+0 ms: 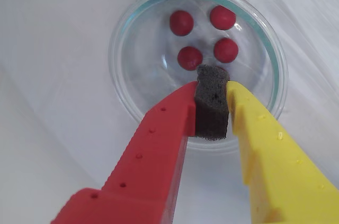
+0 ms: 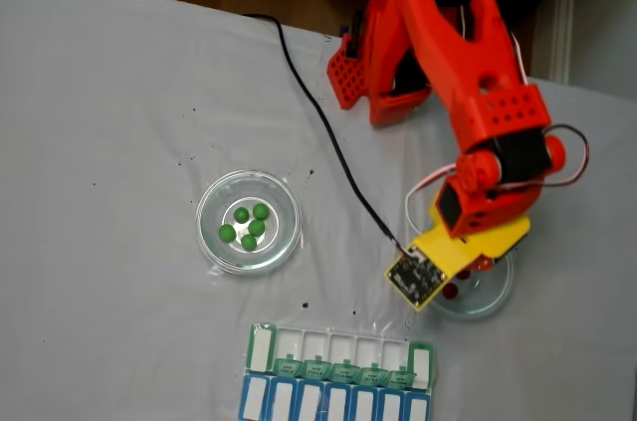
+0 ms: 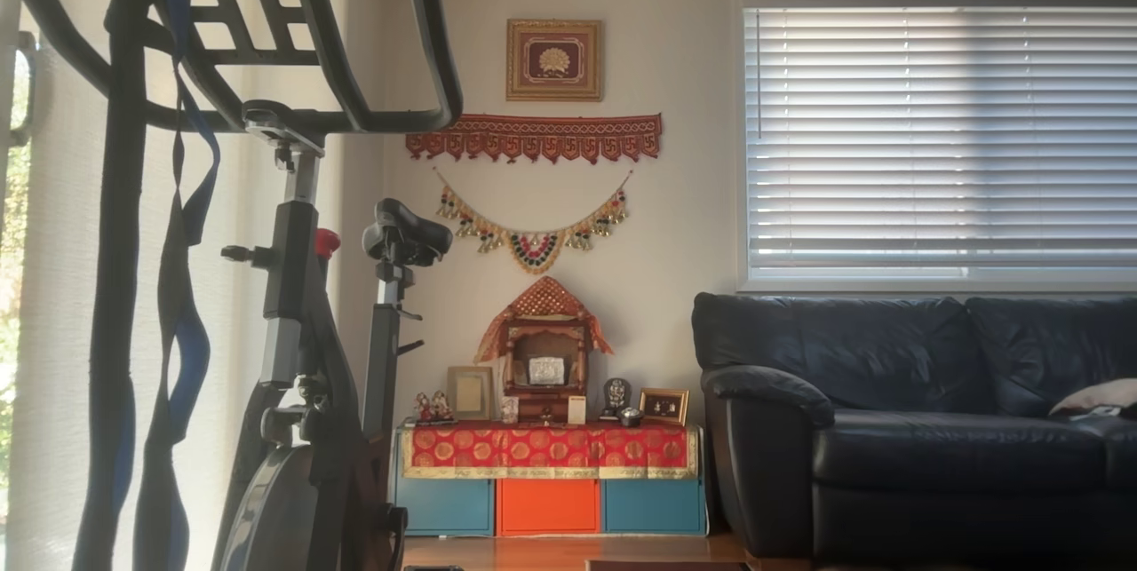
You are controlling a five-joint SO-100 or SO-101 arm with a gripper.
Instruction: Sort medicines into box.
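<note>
Two dishes and a pill box on the table (image 2: 100, 93)
Box (image 2: 338, 371) at the near edge; one dish (image 2: 206, 232) behind-left, another dish (image 2: 498, 302) behind-right.

In the fixed view the orange arm (image 2: 468, 53) reaches down from the top edge, and its pincer (image 2: 453, 277), with a yellow finger (image 2: 468, 247) uppermost, hangs over a clear glass dish (image 2: 493, 300) on the grey tabletop (image 2: 119, 122). Whether the pincer is parted cannot be told from here. A dark red ball (image 2: 450, 291) shows in that dish just below the pincer. Well to the pincer's left sits a second glass dish (image 2: 211, 232) holding five green balls (image 2: 247, 225). Below and left of the pincer lies the pill organiser (image 2: 428, 369), green-lidded row above the blue-lidded row. A black cable (image 2: 318, 112) runs from above down to the pincer's left side.
</note>
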